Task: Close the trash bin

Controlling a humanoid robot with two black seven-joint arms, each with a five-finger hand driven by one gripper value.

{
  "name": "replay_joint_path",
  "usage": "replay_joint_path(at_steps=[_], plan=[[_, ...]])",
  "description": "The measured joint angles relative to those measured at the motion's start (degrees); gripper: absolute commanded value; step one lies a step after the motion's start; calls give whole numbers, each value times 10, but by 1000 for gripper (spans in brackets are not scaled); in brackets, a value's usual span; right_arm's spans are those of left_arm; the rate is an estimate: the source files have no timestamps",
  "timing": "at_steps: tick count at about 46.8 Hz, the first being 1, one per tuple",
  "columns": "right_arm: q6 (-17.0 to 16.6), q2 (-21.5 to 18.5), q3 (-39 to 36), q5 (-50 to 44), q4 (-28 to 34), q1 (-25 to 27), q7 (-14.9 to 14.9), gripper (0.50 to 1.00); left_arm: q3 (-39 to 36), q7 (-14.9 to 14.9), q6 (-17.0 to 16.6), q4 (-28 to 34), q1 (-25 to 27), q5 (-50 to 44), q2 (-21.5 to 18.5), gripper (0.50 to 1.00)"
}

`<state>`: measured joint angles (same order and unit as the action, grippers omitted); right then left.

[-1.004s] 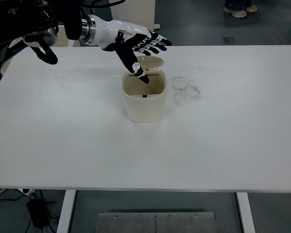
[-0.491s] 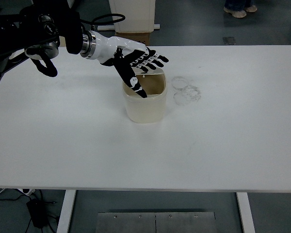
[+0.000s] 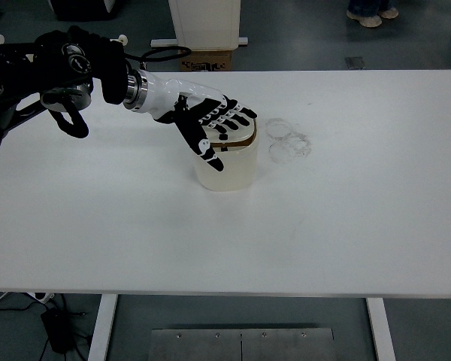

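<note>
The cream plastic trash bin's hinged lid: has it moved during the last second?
Yes. The lid has swung down from upright toward the bin's opening, pressed by the left robot hand; the bin itself stayed beside the table's scuff rings.

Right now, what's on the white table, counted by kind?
Trash bin: 1
Robot hand over the bin, the left hand: 1
Ring-shaped marks on the table: about 3, faint, hard to separate
Total: about 5

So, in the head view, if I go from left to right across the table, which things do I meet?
Black left arm → left hand, spread flat over the bin's top → cream trash bin → faint ring marks → bare white table.
</note>
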<state>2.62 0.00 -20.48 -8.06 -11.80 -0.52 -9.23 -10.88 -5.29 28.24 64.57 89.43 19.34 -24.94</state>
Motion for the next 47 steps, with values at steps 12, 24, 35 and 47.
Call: replay_joint_path(at_steps=[12, 24, 35, 47], plan=[[0, 0, 0, 0, 0, 0, 0, 993, -4, -1, 1, 13, 0, 6, -6, 1000], [0, 0, 0, 0, 0, 0, 0, 993, -12, -1, 0, 13, 1, 9, -5, 1000], [0, 0, 0, 0, 0, 0, 0, 993, -16, -1, -1, 13, 1, 22, -4, 1000], [0, 0, 0, 0, 0, 0, 0, 993, -11, -1, -1, 11, 20, 20, -8, 1000]])
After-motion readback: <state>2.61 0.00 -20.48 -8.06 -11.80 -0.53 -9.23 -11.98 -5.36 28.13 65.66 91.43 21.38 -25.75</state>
